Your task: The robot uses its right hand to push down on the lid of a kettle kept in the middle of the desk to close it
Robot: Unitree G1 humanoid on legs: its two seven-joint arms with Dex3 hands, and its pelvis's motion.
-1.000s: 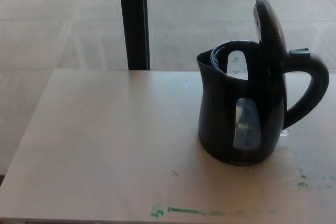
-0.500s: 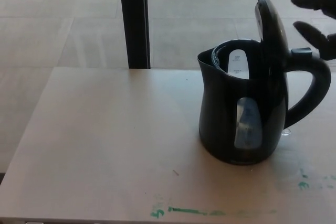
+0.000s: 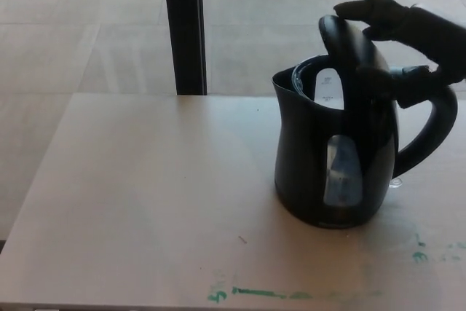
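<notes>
A black electric kettle [image 3: 331,154] stands on the pale desk [image 3: 145,202], right of the middle, with its handle [image 3: 433,125] pointing right. Its hinged lid [image 3: 348,45] is partly open, tilted over the kettle's mouth. My right hand [image 3: 408,30] comes in from the upper right and rests against the top and back of the lid, with its fingers [image 3: 364,9] spread over the lid's upper edge. It holds nothing. My left hand does not show.
A dark vertical post [image 3: 186,27] stands behind the desk's far edge. Tiled floor lies beyond. Green paint marks [image 3: 262,294] run along the desk's near edge and at its right side.
My right hand has moved left and down onto the lid. The lid has tipped from nearly upright toward the kettle's mouth.
</notes>
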